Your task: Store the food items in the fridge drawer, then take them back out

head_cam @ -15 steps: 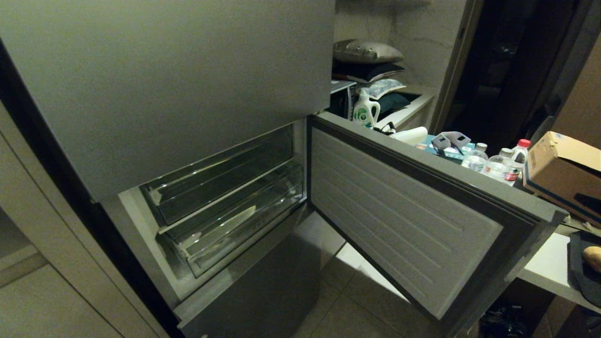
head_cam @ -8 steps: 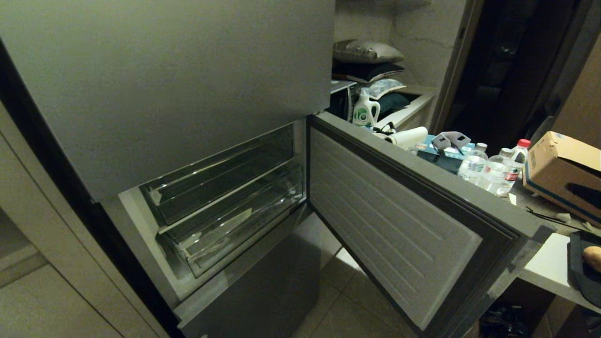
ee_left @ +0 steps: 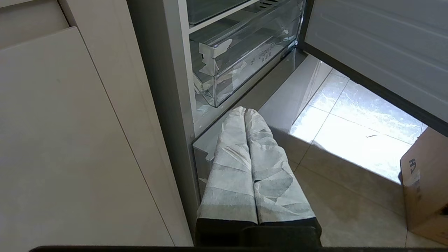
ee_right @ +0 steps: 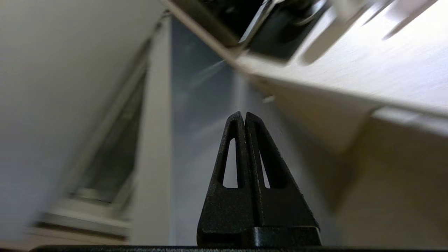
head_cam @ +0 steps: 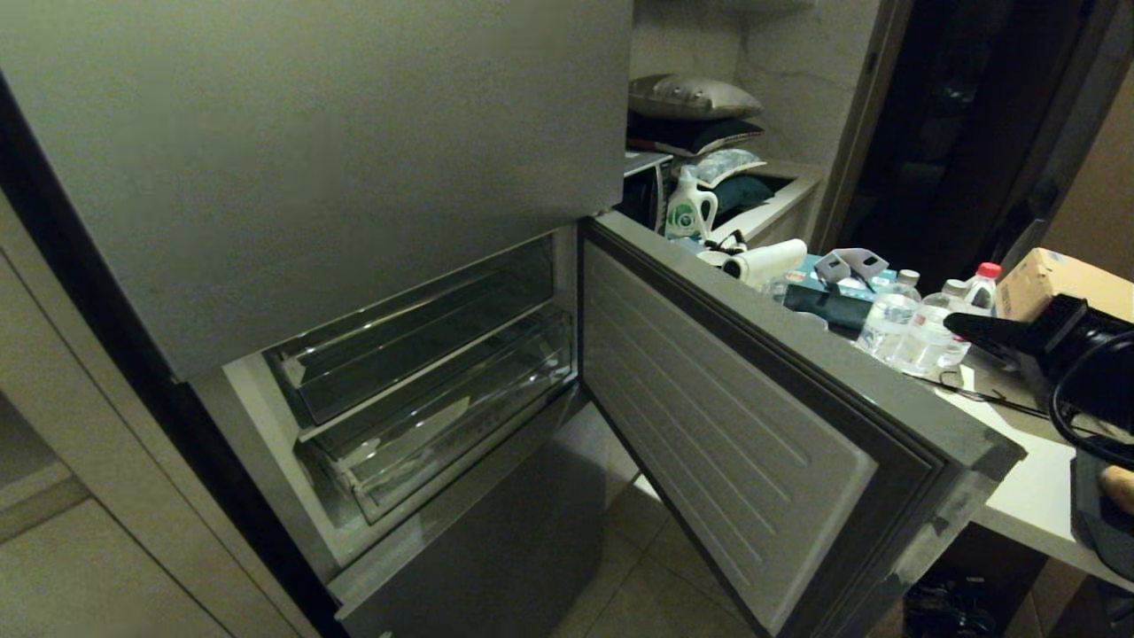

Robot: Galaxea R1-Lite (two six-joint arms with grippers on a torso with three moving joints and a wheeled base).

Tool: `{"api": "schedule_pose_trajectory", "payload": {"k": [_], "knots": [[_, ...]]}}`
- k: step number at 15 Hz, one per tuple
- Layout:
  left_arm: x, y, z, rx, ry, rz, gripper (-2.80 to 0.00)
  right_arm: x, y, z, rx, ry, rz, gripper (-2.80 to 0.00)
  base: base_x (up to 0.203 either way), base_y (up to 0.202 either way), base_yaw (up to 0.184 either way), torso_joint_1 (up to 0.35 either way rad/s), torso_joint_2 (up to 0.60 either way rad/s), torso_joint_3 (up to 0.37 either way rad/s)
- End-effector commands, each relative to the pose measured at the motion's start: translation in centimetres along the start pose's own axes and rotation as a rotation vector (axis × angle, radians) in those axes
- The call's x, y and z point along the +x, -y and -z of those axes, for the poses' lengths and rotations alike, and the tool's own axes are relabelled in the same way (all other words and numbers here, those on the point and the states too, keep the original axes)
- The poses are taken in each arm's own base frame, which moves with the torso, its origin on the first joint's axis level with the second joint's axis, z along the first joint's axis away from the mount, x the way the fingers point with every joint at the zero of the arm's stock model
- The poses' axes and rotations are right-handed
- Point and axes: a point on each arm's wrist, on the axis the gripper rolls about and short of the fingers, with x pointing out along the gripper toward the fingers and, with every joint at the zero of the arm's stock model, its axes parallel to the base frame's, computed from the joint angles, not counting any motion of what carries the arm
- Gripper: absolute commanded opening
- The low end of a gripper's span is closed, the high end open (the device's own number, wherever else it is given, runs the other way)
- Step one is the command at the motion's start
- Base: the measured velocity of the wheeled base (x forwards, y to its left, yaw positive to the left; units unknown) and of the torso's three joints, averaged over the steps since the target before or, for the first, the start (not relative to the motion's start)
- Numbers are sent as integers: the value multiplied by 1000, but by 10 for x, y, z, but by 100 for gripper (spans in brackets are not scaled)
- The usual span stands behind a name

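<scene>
Right arm swinging near the open fridge door

Right gripper (head_cam: 961,324), jaws closed and empty, could clip the door (head_cam: 735,443); fridge drawer (head_cam: 443,425) sits pushed in, and the potato (head_cam: 1118,486), seemingly, lies on the bench (head_cam: 1028,496); left gripper (ee_left: 245,113) closed.

Clear glossy plastic fridge drawer (head_cam: 443,425)

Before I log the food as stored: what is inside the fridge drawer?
Nothing shows inside the fridge drawer: through its clear front only bare plastic and whitish tape scraps on that front appear. Its back part is covered by the shelf above, so cannot be checked.
</scene>
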Motion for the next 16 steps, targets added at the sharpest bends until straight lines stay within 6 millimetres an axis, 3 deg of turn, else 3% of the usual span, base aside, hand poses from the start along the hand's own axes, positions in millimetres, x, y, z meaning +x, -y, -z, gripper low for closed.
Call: {"api": "schedule_pose_trajectory", "payload": {"k": [1,8,14,16], "knots": [[0,0,0,0,-1,0,-280,19,-1,2,82,-73,-58,-280,0,0,0,0,0,0],[0,0,0,0,-1,-1,-280,45,-1,4,323,-265,-176,-280,0,0,0,0,0,0],[0,0,0,0,-1,0,-280,72,15,20,362,-334,-134,-280,0,0,0,0,0,0],[0,0,0,0,-1,-1,-280,78,12,26,356,-361,-148,-280,0,0,0,0,0,0]]}}
